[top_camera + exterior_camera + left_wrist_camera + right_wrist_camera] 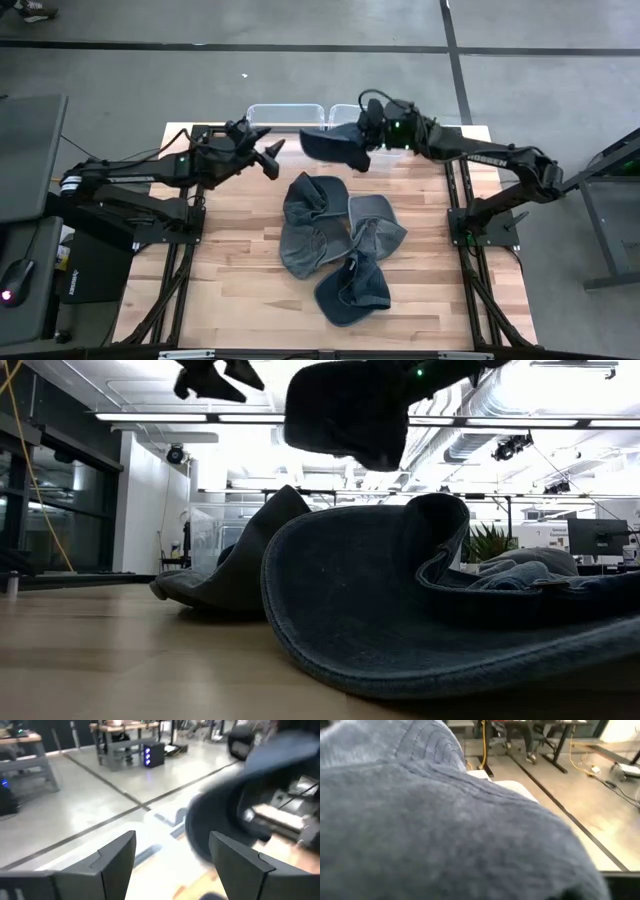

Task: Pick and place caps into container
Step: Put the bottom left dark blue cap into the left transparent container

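Jaws of the right gripper are fully closed on a dark slate-blue cap, which hangs clear of the table at its far edge, just in front of the two clear plastic bins. In the right wrist view the held cap fills nearly the whole picture, and the fingers themselves are hidden behind the fabric. In the low view the same cap hangs as a dark mass above the table surface. The left gripper is raised over the far-left part of the table, just to the left of the held cap and apart from it. Its jaws stand wide apart and hold nothing; in the left wrist view the two dark fingers show with clear space between them, and the held cap appears blurred farther off. The remaining caps lie in a loose heap near the middle of the table, touching and partly overlapping one another: two at the left of the heap, one at the right, and one nearest the front edge. In the low view the closest cap rests flat on the wood with its brim curled upward.
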Action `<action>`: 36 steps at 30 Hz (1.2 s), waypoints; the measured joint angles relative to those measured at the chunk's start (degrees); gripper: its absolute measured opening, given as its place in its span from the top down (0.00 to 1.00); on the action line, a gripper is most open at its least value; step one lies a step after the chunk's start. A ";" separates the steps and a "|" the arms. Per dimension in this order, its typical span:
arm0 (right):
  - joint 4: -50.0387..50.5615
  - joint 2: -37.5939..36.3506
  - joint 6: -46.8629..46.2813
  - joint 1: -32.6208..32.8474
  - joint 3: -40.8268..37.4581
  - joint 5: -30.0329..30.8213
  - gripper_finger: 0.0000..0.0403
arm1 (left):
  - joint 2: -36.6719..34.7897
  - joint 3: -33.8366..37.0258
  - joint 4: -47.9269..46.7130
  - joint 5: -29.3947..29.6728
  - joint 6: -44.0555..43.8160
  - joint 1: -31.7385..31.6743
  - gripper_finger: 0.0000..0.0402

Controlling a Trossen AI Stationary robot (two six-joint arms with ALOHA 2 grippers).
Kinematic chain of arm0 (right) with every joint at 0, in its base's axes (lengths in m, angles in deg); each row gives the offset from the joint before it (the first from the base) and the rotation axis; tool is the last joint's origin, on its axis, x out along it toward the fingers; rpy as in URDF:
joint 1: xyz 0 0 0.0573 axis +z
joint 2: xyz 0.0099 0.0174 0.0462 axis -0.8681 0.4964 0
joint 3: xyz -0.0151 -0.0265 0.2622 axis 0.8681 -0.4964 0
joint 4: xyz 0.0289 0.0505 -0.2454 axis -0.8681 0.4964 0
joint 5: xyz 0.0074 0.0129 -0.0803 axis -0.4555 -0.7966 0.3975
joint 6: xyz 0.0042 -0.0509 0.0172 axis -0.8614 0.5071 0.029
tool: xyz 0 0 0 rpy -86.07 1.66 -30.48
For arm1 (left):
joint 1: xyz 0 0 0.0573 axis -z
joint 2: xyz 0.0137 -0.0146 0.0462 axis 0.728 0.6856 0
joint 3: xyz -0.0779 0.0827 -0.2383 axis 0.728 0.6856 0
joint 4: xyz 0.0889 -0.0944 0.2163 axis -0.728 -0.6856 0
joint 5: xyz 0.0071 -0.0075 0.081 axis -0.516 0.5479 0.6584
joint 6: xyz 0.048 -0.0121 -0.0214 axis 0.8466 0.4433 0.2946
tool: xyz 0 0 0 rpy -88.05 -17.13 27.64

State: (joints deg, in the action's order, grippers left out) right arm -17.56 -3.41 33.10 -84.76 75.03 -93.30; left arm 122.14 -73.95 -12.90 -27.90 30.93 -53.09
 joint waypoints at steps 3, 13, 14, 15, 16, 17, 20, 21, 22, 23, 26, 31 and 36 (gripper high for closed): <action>3.82 0.83 -1.11 -2.95 4.78 -3.02 1.00 | -0.99 0.04 -2.20 2.48 -0.03 0.00 0.38; 11.12 18.19 -3.08 -9.83 24.24 -17.22 1.00 | -1.39 0.09 -11.22 13.22 0.87 0.00 0.38; 12.07 21.08 -3.14 -10.23 27.39 -18.60 1.00 | -1.42 0.09 -12.46 14.80 1.01 0.00 0.38; 12.99 23.91 -3.42 -10.62 30.78 -19.84 1.00 | -1.44 0.09 -13.75 16.18 0.89 0.00 0.38; 13.70 26.80 -3.85 -10.95 34.23 -20.85 1.00 | -1.45 0.09 -15.23 17.40 0.40 0.00 0.38; 14.52 29.72 -4.19 -11.17 37.82 -21.96 1.00 | -1.44 0.09 -16.75 18.46 -0.23 0.00 0.38; 17.93 37.93 -4.79 -11.54 48.73 -24.14 1.00 | -2.88 0.11 -22.11 20.44 -3.37 0.00 0.38; 19.19 40.45 -5.13 -11.55 52.24 -24.91 1.00 | -3.63 0.11 -23.48 20.91 -4.93 0.02 0.38; 20.18 42.90 -5.66 -11.55 55.35 -25.71 1.00 | -4.43 0.09 -25.05 21.17 -6.62 0.01 0.38; 21.31 45.15 -5.84 -11.51 58.44 -26.54 1.00 | -5.26 0.09 -27.15 21.05 -8.54 0.02 0.38; 24.72 50.79 -6.93 -11.05 66.32 -28.19 1.00 | -7.72 0.09 -32.31 19.41 -14.53 0.14 0.38; 19.38 52.25 -12.84 -10.92 62.73 -29.89 1.00 | -12.44 0.09 -37.49 18.80 -21.55 4.06 0.38; 19.14 52.31 -14.71 -11.14 60.65 -28.33 1.00 | -15.35 0.11 -37.65 22.10 -21.95 10.11 0.38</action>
State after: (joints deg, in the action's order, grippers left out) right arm 1.58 48.90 18.39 -95.89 135.68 -121.64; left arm 106.79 -73.84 -50.56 -5.80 8.98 -42.98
